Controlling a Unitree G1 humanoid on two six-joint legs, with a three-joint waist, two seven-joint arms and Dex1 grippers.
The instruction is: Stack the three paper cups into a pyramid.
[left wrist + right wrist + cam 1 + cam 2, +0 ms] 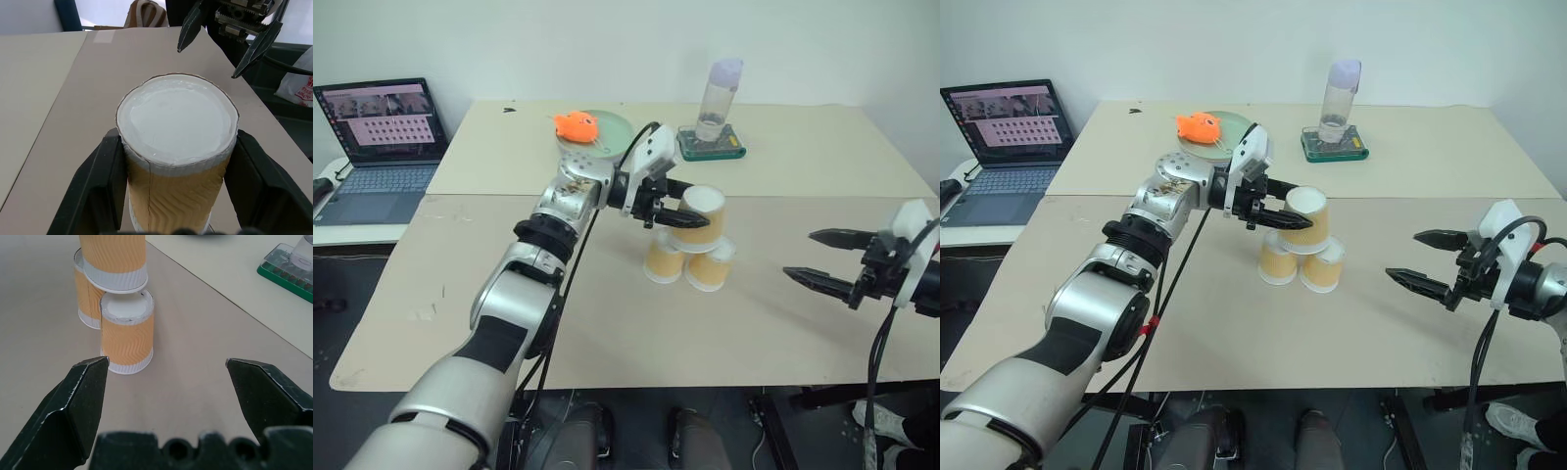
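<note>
Two paper cups (664, 261) (709, 267) stand upside down, side by side, at the middle of the table (607, 323). The third paper cup (702, 215), also upside down, sits over the gap between them, its rim at or just above their white bases. My left gripper (688, 208) is shut on this upper cup; its black fingers (98, 186) clamp both sides in the left wrist view. My right gripper (822, 259) hovers open to the right of the cups, apart from them, and holds nothing. The right wrist view shows the nearer base cup (127, 333) beyond its fingertips.
A clear bottle (718, 98) stands on a green tray (712, 145) behind the cups. A green plate (607, 132) with an orange toy fish (576, 125) lies at the back centre. An open laptop (382, 137) sits on a side table at far left.
</note>
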